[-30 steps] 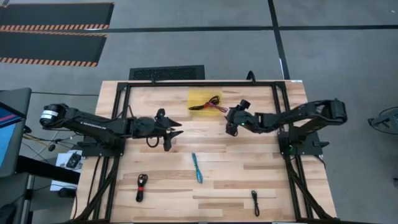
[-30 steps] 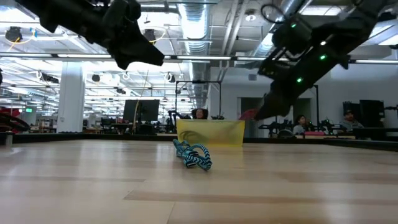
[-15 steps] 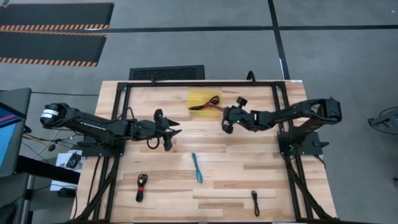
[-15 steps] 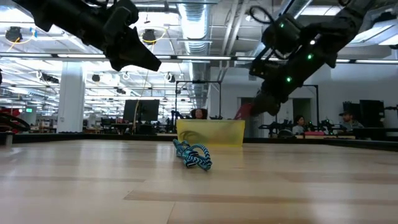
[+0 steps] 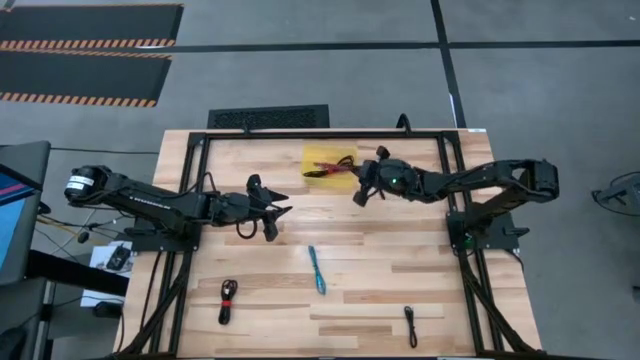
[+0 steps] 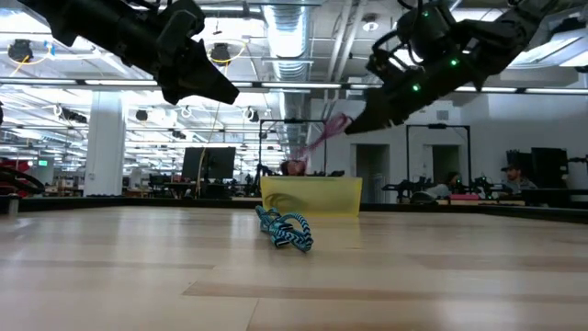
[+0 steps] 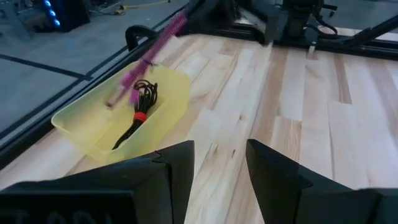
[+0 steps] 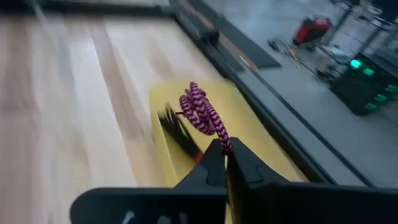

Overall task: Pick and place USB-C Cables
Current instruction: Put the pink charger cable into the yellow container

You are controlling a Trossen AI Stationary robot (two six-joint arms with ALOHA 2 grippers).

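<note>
A dark red braided USB-C cable (image 8: 202, 112) hangs over the yellow tray (image 5: 322, 153) at the table's far middle, with my right gripper (image 5: 356, 183) shut on it. In the tray lies a coiled black cable with a red tie (image 7: 139, 111). My left gripper (image 5: 278, 222) hovers open above the table's left middle, with nothing between its fingers. On the wood lie a light blue cable (image 5: 317, 270), a black-and-red cable (image 5: 227, 300) and a small black cable (image 5: 410, 325). My right gripper pinches one end of the bundled dark red cable (image 8: 222, 142) between its two fingertips. The fingers slant down from the table's right side toward the tray. The bundle sticks out beyond the tips (image 6: 323, 133) and is lifted clear above the tray.
A black metal frame (image 5: 300, 134) runs along the table's far and side edges, close behind the tray. Bare wood lies between the two arms and around the light blue cable (image 6: 285, 230). Beyond the table are room fittings and people far off.
My right gripper has shut on the dark red cable beside the tray. It has then risen and gone toward the table's left and far edge, over the tray. The cable, which lay with an end over the tray's rim, is now lifted clear.
</note>
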